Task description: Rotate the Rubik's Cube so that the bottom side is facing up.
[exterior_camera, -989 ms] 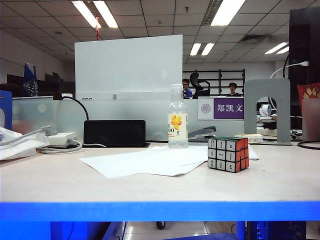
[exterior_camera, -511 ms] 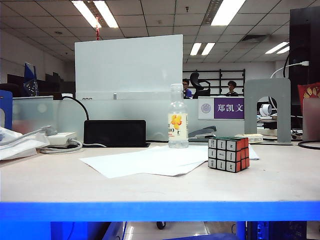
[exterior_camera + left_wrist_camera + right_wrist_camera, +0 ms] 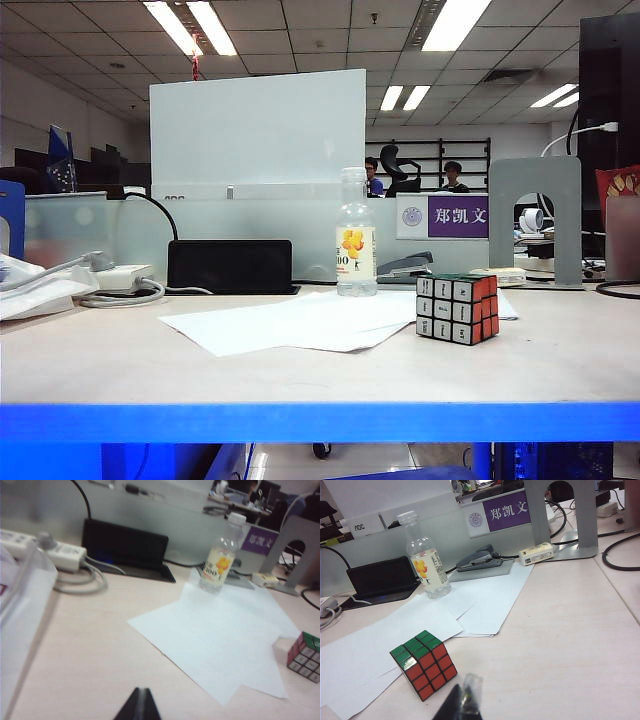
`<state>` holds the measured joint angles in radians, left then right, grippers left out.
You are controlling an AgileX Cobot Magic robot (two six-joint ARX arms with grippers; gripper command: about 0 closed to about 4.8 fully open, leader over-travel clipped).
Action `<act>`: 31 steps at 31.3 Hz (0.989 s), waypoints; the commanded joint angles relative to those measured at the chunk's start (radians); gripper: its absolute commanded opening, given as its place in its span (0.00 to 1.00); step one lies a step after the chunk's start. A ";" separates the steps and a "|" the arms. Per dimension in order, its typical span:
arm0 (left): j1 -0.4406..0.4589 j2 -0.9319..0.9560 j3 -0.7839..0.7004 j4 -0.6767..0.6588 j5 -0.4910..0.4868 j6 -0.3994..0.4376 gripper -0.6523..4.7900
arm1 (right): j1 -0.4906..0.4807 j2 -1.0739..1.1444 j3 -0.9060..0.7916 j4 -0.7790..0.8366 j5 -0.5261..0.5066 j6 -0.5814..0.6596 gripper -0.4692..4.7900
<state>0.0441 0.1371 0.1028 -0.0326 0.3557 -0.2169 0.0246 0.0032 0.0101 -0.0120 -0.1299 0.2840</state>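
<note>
On the pale table [image 3: 120,365], toward its right side, the Rubik's Cube [image 3: 456,308] sat upright just beside the spread white paper sheets [image 3: 300,322]. From the exterior view it showed a white face and a red-orange one; my right wrist camera saw its green top and red side. Behind it and a little to the left stood the clear bottle [image 3: 355,246], taller than the cube, with the black box [image 3: 229,266] farther left and the grey stapler [image 3: 482,559] just beside the bottle.

My left gripper [image 3: 139,705] hung low over bare table, well apart from the cube, its two tips pressed together and holding nothing. My right gripper [image 3: 461,703] hovered near the cube but clear of it; only its dark tips showed at the frame's edge, close together, and I could not tell whether they were fully closed. Neither arm appeared in the exterior view.
</note>
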 commanded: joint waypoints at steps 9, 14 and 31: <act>-0.153 0.546 0.275 0.195 0.090 0.053 0.28 | 0.001 -0.002 -0.005 0.008 -0.062 0.012 0.09; -0.361 0.855 0.499 0.198 0.037 0.091 0.28 | 0.002 -0.001 0.004 -0.008 -0.099 0.053 0.09; -0.589 1.341 0.887 0.085 0.022 0.143 0.40 | 0.000 -0.002 0.045 -0.048 -0.380 0.161 0.09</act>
<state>-0.5293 1.4628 0.9764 0.0856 0.3740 -0.1040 0.0246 0.0032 0.0502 -0.1009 -0.4858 0.4408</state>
